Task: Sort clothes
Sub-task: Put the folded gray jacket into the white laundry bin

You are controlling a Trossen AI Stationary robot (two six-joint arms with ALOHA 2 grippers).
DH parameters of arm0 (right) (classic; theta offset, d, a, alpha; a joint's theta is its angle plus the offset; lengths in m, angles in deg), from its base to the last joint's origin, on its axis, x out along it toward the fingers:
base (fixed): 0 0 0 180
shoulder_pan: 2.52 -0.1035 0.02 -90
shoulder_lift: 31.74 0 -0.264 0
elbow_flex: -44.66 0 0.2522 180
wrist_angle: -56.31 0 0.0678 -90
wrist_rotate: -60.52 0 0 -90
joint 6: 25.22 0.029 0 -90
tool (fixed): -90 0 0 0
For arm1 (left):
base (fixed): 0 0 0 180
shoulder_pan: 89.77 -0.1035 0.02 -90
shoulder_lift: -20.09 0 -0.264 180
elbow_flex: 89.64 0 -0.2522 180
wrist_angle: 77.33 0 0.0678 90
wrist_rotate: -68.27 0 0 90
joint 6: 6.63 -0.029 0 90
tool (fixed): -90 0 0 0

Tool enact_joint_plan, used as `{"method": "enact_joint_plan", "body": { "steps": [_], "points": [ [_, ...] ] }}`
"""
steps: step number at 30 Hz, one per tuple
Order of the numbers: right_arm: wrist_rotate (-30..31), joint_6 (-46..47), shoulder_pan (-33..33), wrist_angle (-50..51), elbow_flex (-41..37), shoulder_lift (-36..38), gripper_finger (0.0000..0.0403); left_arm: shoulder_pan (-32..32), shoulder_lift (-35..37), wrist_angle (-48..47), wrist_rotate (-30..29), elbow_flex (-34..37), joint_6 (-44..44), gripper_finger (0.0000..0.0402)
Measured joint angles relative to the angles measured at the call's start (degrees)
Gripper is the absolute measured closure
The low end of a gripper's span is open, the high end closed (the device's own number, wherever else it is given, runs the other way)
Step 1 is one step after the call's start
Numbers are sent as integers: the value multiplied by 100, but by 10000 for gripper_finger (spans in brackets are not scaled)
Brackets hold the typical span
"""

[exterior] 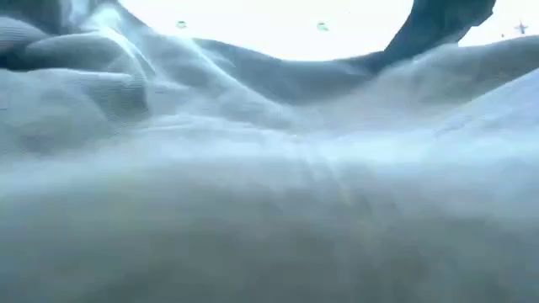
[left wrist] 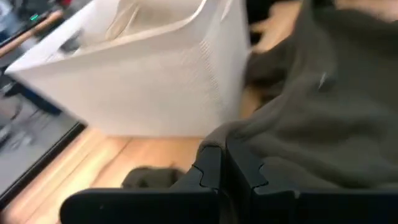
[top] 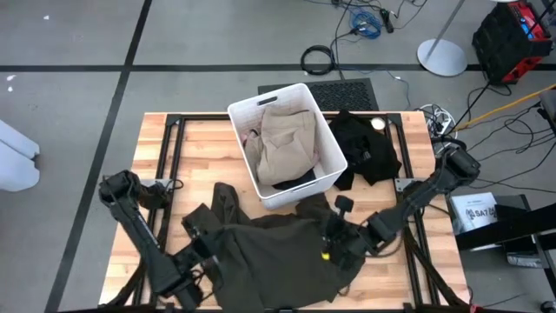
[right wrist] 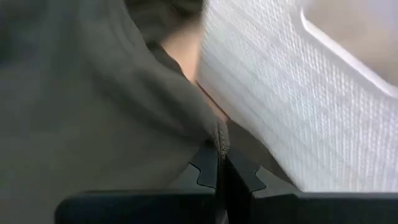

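A large dark olive garment (top: 269, 252) is held up over the near part of the table and fills the low view (exterior: 269, 168). My left gripper (top: 204, 235) is shut on its left side and my right gripper (top: 334, 242) on its right side, both just in front of the white bin (top: 239, 113). The bin holds a khaki garment (top: 287, 139) on top of something black. Another black garment (top: 369, 148) lies on the table to the bin's right. My left gripper pinches a bunched fold of the olive garment (left wrist: 235, 134) between its two shut fingers (left wrist: 208, 171), slanting down from the table's left. The cloth runs slack away from the fingers and hangs over the table. My right gripper pinches a seamed edge of the olive garment (right wrist: 221, 134) between its two shut fingers (right wrist: 205, 168), slanting down from the table's right, close beside the bin's wall (right wrist: 280, 106). The cloth falls away slack from the fingers.
The bin stands at the table's middle, close to both grippers. A black metal frame (top: 169, 148) runs around the tabletop. Bare wood shows at the far left (top: 200, 148). Cables, a red-and-black case (top: 512, 35) and a box lie on the floor beyond the table.
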Motion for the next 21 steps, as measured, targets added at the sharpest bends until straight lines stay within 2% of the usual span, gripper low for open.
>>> {"method": "enact_joint_plan", "body": {
  "steps": [4, 11, 17, 21],
  "points": [
    [-511, 97, 510, 51, -334, 0, 403, -501, 2, 402, 472, 456, 58, 393],
    [-1651, -288, 1355, 183, -424, 0, 403, -1447, 5, 1814, 1915, 1135, -1239, 393],
    [-2364, -790, 1548, 157, -424, 0, 403, -1749, 3, 2163, 2319, 1275, -1939, 388],
    [-2473, -820, 1575, 158, -424, 0, 402, -1919, 3, 2342, 2616, 1262, -2558, 367]
  ]
}}
